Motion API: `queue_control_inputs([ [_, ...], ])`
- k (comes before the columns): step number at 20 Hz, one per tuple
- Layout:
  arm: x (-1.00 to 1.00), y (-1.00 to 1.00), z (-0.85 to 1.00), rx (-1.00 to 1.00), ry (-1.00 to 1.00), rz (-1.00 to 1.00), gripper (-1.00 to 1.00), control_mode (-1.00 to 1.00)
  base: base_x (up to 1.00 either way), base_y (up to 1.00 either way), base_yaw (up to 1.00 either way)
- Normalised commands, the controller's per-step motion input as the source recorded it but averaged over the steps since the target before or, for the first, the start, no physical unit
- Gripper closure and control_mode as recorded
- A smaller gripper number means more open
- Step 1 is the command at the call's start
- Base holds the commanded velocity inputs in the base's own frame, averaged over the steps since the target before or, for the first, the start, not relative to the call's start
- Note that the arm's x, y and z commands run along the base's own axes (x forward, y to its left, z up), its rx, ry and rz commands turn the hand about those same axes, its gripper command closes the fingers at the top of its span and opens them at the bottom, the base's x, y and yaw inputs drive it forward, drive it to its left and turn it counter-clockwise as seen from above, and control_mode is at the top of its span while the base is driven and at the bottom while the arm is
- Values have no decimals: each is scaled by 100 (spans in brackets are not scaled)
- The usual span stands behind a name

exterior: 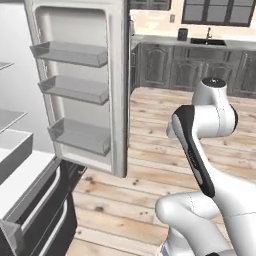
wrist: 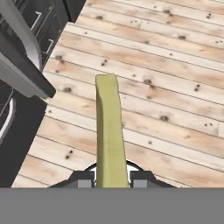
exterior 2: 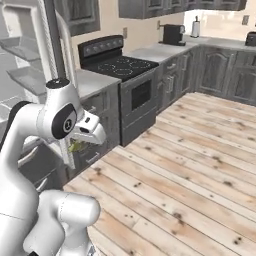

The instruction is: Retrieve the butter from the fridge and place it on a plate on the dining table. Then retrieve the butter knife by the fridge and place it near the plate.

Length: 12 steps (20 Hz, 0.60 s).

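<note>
A: Claw — state?

B: Closed on the pale yellow-green stick of butter. Hand view: the two dark finger tips sit tight against either side of the stick's near end. The rest juts straight out along the claw's line.

A: What's under the stick?

B: Light wooden plank floor, well below. The butter touches nothing but the claw.

A: Fridge?

B: Tall dark grey fridge, door swung open. Left base view: the pale inner door liner carries three clear shelf bins, stacked one above another. Lower drawers with long silver handles sit bottom left. In the hand view the door's dark edge and a silver curved handle cross the upper left corner, beside the butter but apart from it.

A: Arm?

B: White arm folded in front of the base. Right base view: the hand points down and to the right, with a scrap of yellow-green showing just beneath it.

A: Surroundings?

B: Black stove among dark wood cabinets in the right base view. A grey worktop with a sink lies far across the floor in the left base view.
</note>
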Motion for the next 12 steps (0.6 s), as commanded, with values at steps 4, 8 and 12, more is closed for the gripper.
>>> queue_control_inputs([
  [4, 0, 0, 0, 0, 0, 0, 100, 100, -13, -37, -55],
  [8, 0, 0, 0, 0, 0, 0, 100, 100, -11, -47, -47],
  [12, 0, 0, 0, 0, 0, 0, 100, 100, -1, -46, -38],
])
